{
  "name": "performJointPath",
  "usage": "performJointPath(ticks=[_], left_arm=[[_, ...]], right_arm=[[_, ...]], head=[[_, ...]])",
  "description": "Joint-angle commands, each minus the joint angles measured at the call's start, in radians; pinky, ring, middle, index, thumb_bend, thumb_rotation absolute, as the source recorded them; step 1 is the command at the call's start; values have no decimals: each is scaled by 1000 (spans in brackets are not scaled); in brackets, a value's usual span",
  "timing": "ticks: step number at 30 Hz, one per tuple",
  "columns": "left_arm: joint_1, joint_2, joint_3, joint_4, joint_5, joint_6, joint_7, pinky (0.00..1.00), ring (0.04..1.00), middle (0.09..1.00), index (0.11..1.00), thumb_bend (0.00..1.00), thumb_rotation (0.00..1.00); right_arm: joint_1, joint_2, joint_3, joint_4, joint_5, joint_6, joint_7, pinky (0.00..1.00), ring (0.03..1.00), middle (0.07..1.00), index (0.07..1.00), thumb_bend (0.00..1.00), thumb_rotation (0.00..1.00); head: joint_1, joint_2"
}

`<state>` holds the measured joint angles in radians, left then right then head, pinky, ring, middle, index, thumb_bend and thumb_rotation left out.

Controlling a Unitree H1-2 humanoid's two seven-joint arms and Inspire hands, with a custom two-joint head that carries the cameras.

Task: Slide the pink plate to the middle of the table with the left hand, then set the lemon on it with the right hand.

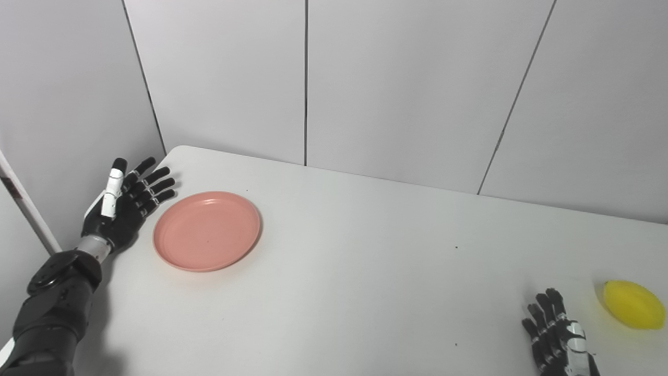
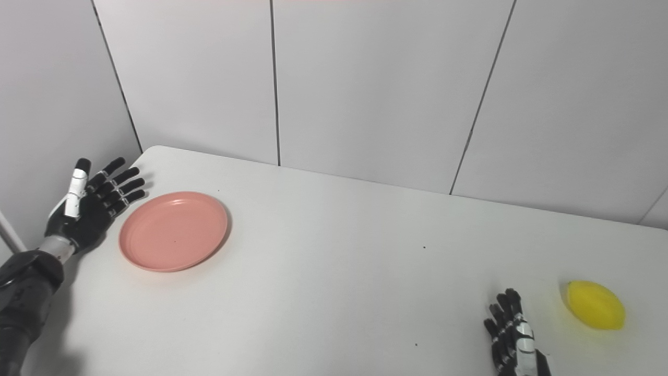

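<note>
A pink plate [image 1: 206, 230] lies flat on the left part of the white table [image 1: 365, 261], with nothing on it. My left hand [image 1: 125, 203] hovers just left of the plate's rim, open with its fingers spread, a small gap from the plate. A yellow lemon [image 1: 634, 304] rests near the table's right front. My right hand [image 1: 558, 337] sits low at the bottom edge, left of the lemon and apart from it, fingers extended and holding nothing.
Grey panelled walls [image 1: 365, 78] stand behind the table and along its left side, close to my left hand. A pale slanted bar [image 1: 23, 206] leans at the far left.
</note>
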<state>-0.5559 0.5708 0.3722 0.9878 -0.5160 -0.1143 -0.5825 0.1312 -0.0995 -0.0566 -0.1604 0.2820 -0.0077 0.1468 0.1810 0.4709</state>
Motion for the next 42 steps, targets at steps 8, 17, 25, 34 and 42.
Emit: performJointPath(ticks=[8,17,25,34,42], left_arm=[[29,-45,2,-120,-6,54,18,799,792,821,903,787,844],[69,-97,5,-233,-5,76,64,750,768,790,861,796,808],[128,-173,-1,-406,23,113,213,761,783,785,897,797,757],[175,-249,-13,-545,59,150,348,795,794,802,906,778,751],[211,-332,-20,-673,115,189,505,813,789,792,861,779,752]], right_arm=[[28,0,1,4,8,26,5,1000,1000,1000,1000,677,1000],[27,7,6,-4,5,34,-2,1000,1000,1000,1000,681,996],[28,10,11,-9,11,28,1,1000,1000,1000,1000,666,1000],[29,10,12,-17,10,32,-1,1000,1000,1000,1000,653,1000],[31,11,12,-27,12,42,-6,1000,1000,1000,1000,657,1000]], head=[[-1,6],[-6,11],[-11,14],[-15,21],[-17,26]])
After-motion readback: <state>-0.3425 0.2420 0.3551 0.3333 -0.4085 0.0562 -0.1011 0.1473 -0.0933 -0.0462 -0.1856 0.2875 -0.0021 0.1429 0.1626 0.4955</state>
